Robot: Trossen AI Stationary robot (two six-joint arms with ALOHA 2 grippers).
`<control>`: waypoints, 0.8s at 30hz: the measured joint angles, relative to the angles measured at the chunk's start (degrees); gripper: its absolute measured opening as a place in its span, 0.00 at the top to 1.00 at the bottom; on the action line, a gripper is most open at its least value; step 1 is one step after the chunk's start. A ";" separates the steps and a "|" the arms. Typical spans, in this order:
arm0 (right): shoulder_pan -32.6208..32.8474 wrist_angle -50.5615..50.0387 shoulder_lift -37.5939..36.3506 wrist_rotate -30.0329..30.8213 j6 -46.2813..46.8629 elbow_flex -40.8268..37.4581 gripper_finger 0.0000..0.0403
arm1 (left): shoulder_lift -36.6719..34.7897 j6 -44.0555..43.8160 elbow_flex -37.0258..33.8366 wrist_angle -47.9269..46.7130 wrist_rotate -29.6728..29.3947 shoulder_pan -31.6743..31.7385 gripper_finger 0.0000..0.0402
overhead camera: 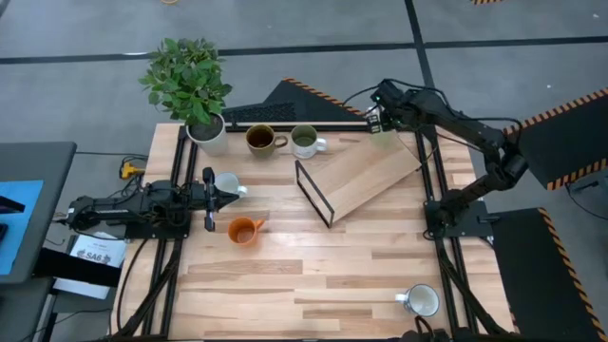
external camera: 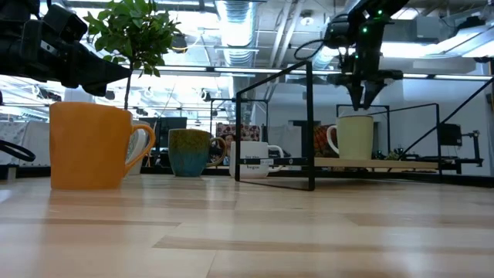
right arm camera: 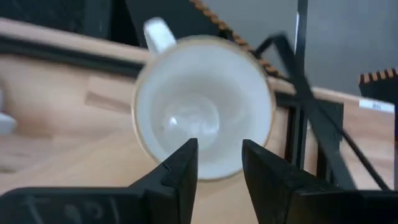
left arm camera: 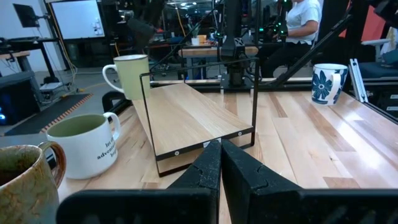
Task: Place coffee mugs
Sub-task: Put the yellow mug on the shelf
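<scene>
The cream mug stands upright on the far right corner of a wooden board. My right gripper hangs open just above its rim, looking down into it; the low view shows the fingers clear of the mug. My left gripper is shut at the table's left side, beside a white mug. The orange mug stands near it. The brown mug and the pale green-lined mug stand at the far edge. A blue-patterned mug sits at the near right.
A white pot with a green plant stands at the far left corner. The wooden board carries a black wire frame at its near left end. A person sits in the room beyond. The table's near middle is bare wood.
</scene>
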 joint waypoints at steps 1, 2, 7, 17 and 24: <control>0.05 0.75 -0.56 0.35 0.02 -0.01 0.63 | 0.02 0.00 0.01 0.00 -0.01 0.02 1.00; 0.05 1.53 -1.20 0.59 -0.02 0.00 0.64 | 0.02 0.00 0.00 0.00 0.00 0.01 1.00; 1.67 5.23 -5.38 0.39 -1.64 -0.01 0.64 | 0.00 0.00 0.01 0.00 0.00 0.02 1.00; 19.36 12.40 -9.14 1.53 -10.50 0.01 0.64 | 0.00 0.00 0.00 0.00 0.00 0.01 1.00; 18.57 16.46 -6.23 8.23 -10.14 0.01 0.67 | 0.02 0.00 -0.01 -0.02 -0.02 0.00 1.00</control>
